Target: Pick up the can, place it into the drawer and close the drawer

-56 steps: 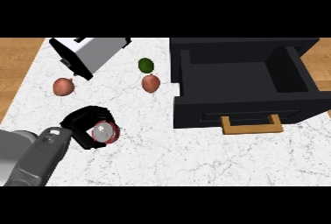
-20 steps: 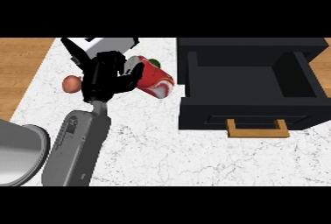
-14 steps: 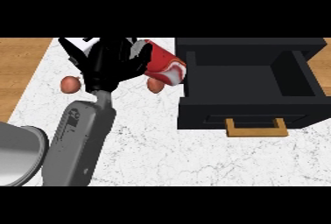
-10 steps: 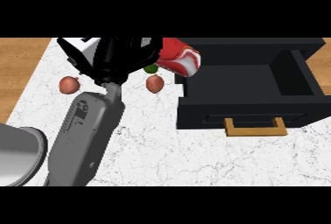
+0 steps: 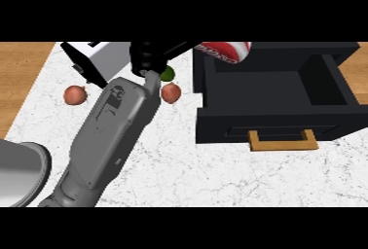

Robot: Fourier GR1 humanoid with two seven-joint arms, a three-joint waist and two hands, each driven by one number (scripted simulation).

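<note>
Gripping can (image 5: 224,51) | left robot hand (image 5: 155,54) curled round it | above open drawer's (image 5: 273,127) back-left corner

The left hand (image 5: 155,54), low over the marble around the middle of the counter's left part 2.8 seconds ago, has carried the red-and-white can (image 5: 224,50) up and rightward, past the reddish fruit (image 5: 170,92). The can, beside the open black drawer (image 5: 273,124) half a second ago, now sits over its back left corner (top cut off by the view's upper edge).
</note>
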